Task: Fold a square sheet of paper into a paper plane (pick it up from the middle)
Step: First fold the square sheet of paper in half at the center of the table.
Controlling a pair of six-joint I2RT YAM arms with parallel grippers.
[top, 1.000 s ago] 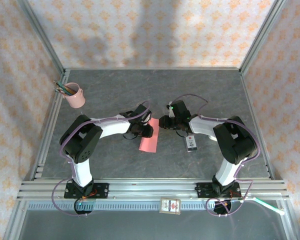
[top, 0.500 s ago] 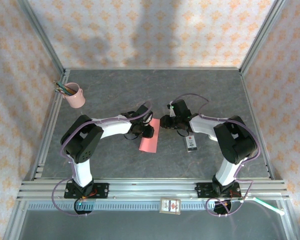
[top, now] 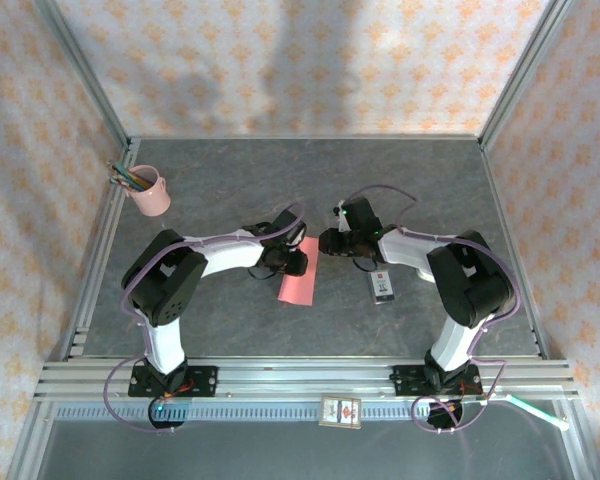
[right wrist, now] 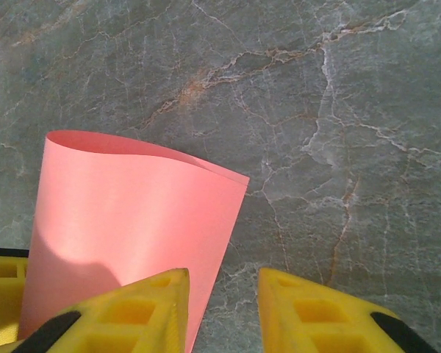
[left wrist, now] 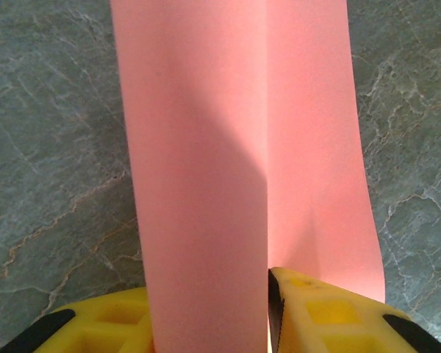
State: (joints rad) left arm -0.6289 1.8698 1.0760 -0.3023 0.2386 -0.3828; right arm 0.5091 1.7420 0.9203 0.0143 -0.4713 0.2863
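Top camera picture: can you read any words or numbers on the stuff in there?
On the small white-and-black box: dark marks, too small to read.
On the tag on the front rail: a red mark, too blurred to read.
On the salmon-pink paper: none.
On the pink pencil cup: none visible.

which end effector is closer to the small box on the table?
Right. The right end effector sits just back-left of the box; the left end effector is further left, over the pink paper.
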